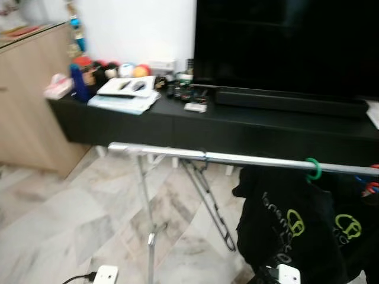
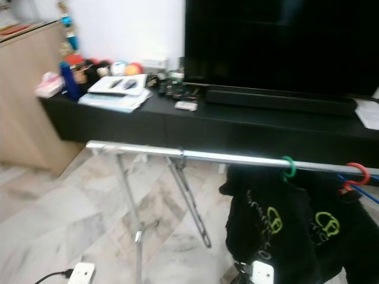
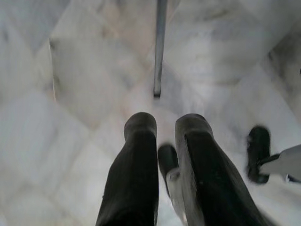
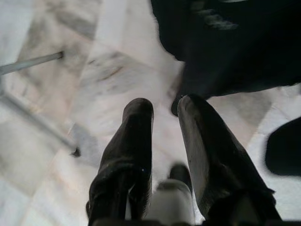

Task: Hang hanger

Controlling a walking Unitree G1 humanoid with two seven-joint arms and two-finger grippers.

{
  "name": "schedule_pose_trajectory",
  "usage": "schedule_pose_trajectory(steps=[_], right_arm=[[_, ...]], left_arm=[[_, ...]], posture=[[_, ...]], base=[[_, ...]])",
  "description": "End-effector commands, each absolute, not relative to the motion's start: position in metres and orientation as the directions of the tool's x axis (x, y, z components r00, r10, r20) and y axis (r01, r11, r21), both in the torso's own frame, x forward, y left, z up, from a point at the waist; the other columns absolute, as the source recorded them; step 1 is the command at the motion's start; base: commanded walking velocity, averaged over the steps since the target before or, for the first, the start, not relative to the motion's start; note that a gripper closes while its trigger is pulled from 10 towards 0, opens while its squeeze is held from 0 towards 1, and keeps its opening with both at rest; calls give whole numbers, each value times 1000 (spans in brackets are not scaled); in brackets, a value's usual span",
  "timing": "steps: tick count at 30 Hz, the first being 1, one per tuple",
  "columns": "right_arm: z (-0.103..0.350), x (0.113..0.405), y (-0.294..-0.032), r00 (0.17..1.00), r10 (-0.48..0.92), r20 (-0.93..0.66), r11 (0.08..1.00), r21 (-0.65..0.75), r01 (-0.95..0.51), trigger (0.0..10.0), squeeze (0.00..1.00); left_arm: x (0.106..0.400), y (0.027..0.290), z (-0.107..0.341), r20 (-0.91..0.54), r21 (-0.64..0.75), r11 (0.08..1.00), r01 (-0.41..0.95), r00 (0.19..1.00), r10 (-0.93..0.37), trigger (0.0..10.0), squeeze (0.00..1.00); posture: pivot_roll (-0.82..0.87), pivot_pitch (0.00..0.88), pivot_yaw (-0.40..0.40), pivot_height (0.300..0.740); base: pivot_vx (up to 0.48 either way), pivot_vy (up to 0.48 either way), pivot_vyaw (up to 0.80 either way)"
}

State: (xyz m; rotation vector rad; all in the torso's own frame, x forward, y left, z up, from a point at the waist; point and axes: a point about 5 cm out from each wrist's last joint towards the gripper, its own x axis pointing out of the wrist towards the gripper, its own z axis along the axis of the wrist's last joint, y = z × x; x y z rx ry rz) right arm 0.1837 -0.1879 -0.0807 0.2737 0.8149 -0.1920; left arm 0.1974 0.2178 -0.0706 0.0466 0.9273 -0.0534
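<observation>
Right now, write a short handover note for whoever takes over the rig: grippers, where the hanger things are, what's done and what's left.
Left gripper: jaws slightly apart, holding nothing, pointing down at the marble floor.
Right gripper: jaws slightly apart, holding nothing, low beside the black garment.
Silver rail of the drying rack stands in front of the black TV console.
Done, by the look of it: the green hanger hook is over the rail with the black garment below it; a red hook sits further right.
Left: probably nothing; check that the hook sits fully on the rail.

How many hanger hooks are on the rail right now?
3: a black hanger's hook, a green hook over the rail above the black garment, and a red hook further right. More may hang beyond the frame edge.
</observation>
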Motion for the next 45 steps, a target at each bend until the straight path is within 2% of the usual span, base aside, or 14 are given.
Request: schedule_pose_trajectory(steps=[1, 6, 15, 24, 31, 34, 43, 44, 45], right_arm=[[-81, 181, -194, 669, -87, -738, 945, 152, 290, 10000, 0], [-80, 183, -195, 681, -95, -726, 943, 154, 295, 10000, 0], [-69, 194, -198, 767, -122, -629, 948, 155, 279, 10000, 0], [-44, 195, -201, 916, -147, -372, 973, 110, 201, 10000, 0], [-31, 181, -203, 954, -141, -266, 988, 25, 154, 10000, 0], [-13, 179, -205, 975, -140, -171, 990, -30, 137, 10000, 0], [31, 178, -207, 979, -205, -6, 979, -8, 205, 10000, 0], [37, 178, -208, 973, -228, 16, 974, 6, 228, 10000, 1000], [46, 180, -211, 959, -280, 44, 960, 21, 279, 10000, 1000]], left_arm=[[197, 211, -72, -803, -2, 997, 79, 594, -48, 10000, 0], [197, 210, -73, -803, -4, 997, 77, 593, -49, 10000, 0], [194, 209, -74, -806, -9, 997, 78, 589, -53, 10000, 0], [193, 208, -75, -810, -7, 995, 97, 584, -63, 10000, 0], [194, 207, -74, -812, -3, 993, 121, 580, -73, 10000, 0], [194, 207, -74, -814, 3, 991, 132, 577, -75, 10000, 0], [194, 208, -74, -818, 10, 988, 153, 569, -80, 10000, 0], [194, 207, -74, -818, 10, 988, 155, 569, -81, 10000, 0], [195, 206, -74, -818, 9, 987, 158, 570, -84, 10000, 0]], posture=[[-4, 0, 2, 740], [-5, 0, -1, 740], [-12, 0, -8, 740], [-37, 0, -12, 740], [-52, 0, -6, 740], [-59, 0, -5, 740], [-82, 0, 1, 740], [-83, 0, 2, 740], [-83, 0, 2, 740]], base=[[0, 0, 0], [0, 0, 0], [0, 0, 0], [0, 0, 0], [0, 0, 0], [0, 0, 0], [0, 0, 0], [0, 0, 0], [0, 0, 0]])
